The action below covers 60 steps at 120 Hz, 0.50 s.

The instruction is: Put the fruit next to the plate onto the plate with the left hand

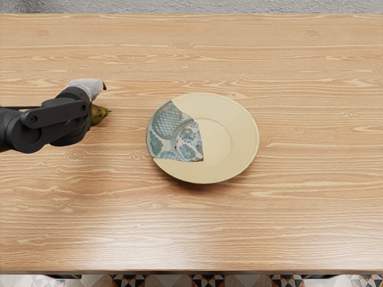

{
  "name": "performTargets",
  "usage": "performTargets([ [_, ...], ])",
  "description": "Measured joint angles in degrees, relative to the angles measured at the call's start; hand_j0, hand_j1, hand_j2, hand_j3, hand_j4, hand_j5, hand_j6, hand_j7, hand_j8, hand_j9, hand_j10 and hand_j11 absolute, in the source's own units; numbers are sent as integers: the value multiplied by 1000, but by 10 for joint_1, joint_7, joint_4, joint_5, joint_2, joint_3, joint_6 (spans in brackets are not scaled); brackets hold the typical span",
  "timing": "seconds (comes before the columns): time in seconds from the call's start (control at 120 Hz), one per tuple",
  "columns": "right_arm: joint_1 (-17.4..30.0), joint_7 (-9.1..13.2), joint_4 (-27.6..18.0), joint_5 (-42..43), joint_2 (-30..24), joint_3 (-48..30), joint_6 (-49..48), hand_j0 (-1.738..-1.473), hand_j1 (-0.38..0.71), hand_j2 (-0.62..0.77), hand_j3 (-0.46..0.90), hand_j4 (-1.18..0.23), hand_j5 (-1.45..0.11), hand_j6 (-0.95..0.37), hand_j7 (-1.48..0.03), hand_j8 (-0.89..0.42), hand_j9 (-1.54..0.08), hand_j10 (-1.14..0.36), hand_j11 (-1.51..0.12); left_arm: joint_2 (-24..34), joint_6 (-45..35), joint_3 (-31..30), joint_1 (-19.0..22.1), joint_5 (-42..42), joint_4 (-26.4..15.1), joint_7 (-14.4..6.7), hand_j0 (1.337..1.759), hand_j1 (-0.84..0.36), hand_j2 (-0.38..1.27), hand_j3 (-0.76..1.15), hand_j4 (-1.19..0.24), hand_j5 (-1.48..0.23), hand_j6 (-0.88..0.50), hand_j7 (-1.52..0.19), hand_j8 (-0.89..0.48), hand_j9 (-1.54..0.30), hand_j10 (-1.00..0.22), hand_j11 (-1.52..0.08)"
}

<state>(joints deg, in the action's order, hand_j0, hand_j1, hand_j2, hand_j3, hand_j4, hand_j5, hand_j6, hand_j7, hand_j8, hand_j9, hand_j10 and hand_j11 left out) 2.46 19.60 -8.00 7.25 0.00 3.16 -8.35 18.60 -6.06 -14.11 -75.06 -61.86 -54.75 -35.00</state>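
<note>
A small yellow-green fruit point(100, 113) lies on the table, left of the plate, and only its right end shows from under my left arm. My left hand point(88, 89) comes in from the left edge and sits right over the fruit, hiding most of it. Its dark forearm blocks the view of the grasp. The round cream plate point(239, 134) rests near the table's middle with a blue patterned patch point(175, 134) on its left side. Nothing lies on the plate. A gap of bare wood separates the fruit from the plate's left rim.
The wooden table point(191, 227) fills the view, with its front edge near the bottom and its far edge at the top. Nothing else stands on it.
</note>
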Motion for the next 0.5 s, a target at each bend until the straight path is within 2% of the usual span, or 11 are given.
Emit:
performTargets([
  [0.5,0,0,0,0,0,0,0,-1658,-349,0,0,0,0,0,0,0,0,0,0,0,1,-3,16,0,16,0,1658,42,54,0,-261,-335,-262,-335,-261,-334,-260,-334],
])
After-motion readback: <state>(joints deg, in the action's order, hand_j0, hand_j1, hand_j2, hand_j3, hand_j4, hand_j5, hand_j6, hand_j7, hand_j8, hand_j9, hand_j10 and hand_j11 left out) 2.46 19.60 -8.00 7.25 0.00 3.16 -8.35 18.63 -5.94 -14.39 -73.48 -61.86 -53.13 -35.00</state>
